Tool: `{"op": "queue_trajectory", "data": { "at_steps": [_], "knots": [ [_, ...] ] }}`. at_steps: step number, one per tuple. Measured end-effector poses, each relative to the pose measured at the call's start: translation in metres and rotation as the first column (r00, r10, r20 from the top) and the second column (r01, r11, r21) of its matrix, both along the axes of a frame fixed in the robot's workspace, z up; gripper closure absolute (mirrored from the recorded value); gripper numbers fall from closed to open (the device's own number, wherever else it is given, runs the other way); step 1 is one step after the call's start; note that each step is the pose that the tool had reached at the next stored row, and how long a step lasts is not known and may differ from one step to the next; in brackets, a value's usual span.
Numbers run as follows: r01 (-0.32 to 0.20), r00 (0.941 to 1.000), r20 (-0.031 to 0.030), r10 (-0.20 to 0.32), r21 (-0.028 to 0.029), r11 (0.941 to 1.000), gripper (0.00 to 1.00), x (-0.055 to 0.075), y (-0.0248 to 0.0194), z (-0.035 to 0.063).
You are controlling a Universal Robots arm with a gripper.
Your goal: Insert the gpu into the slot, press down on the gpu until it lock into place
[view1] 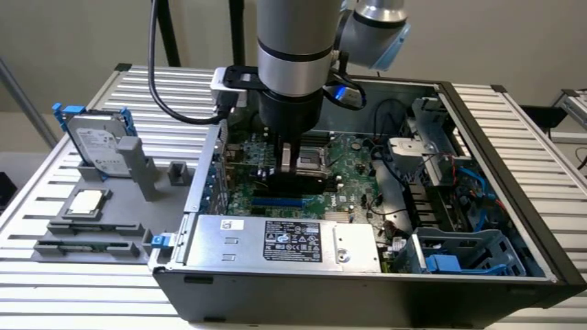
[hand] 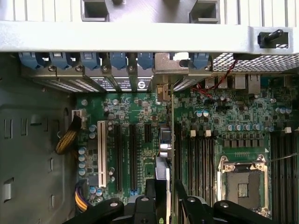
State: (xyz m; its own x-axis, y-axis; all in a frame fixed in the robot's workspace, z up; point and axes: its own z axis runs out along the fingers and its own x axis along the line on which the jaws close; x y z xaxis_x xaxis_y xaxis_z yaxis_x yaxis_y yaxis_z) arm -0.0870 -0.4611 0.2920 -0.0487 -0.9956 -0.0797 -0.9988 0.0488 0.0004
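at the exterior view's left a grey hard drive (view1: 96, 148) is seen propped on the slatted counter (view1: 55, 275), well apart from the work

further right the open computer case (view1: 367, 295) is found, with the arm reaching down into it from above. the fingers (view1: 289, 159) are clamped on the gpu (view1: 299, 183), which is held upright on its edge with its black face turned toward the exterior camera. just under its lower edge the blue slot (view1: 275, 203) is seen. it runs the same way as the card, from the rear wall of the case inward. the slot is therefore judged to lie straight below the fingers, with the long axis of the gpu laid along the long axis of the slot. whether the card's edge is touching the slot, or is partly in it, cannot be told

in the wrist view the gpu (hand: 166, 154) is met edge-on, as a thin strip leading away from the fingers (hand: 150, 193) toward the rear wall. a silver bracket tab (hand: 164, 65) is seen there in line with it, among the blue latches (hand: 88, 59)

to the exterior view's right of the card, the motherboard (view1: 353, 158) and a blue drive cage (view1: 458, 253) are seen standing apart from the fingers
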Motion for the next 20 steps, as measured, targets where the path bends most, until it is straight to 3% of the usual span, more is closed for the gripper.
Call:
{"op": "queue_trajectory", "data": {
  "at_steps": [20],
  "knots": [
    [0.007, 1.0000, -0.0026, -0.007, -0.0024, 1.0000, 0.74, -0.0024, 0.0004, -0.0092]
  ]
}}
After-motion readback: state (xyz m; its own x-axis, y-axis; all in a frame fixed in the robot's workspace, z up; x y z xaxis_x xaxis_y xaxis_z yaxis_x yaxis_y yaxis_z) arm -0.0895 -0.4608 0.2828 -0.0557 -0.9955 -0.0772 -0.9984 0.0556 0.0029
